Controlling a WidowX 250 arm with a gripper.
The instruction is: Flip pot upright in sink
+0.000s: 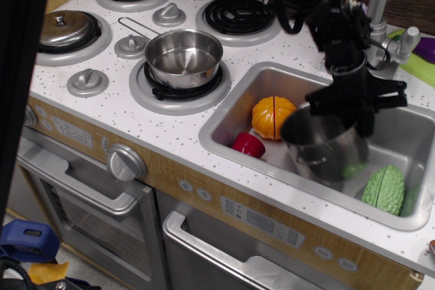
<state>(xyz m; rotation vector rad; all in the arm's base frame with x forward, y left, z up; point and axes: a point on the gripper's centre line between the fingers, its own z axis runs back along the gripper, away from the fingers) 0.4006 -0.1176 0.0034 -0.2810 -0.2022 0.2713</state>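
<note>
The shiny steel pot (325, 145) hangs tilted in the sink (228, 115), its open mouth turned up and toward the left, one loop handle showing on its near side. My black gripper (359, 108) is shut on the pot's far rim and holds it just above the basin floor. The arm reaches down from the top of the view, over the faucet side. The pot hides part of the sink floor.
In the sink lie an orange pumpkin (273, 117), a red cup (248, 145) and a green bumpy vegetable (385, 189). The faucet (378, 5) stands behind. A steel saucepan (183, 58) sits on the front burner; lidded pans (66, 27) sit on the left burners.
</note>
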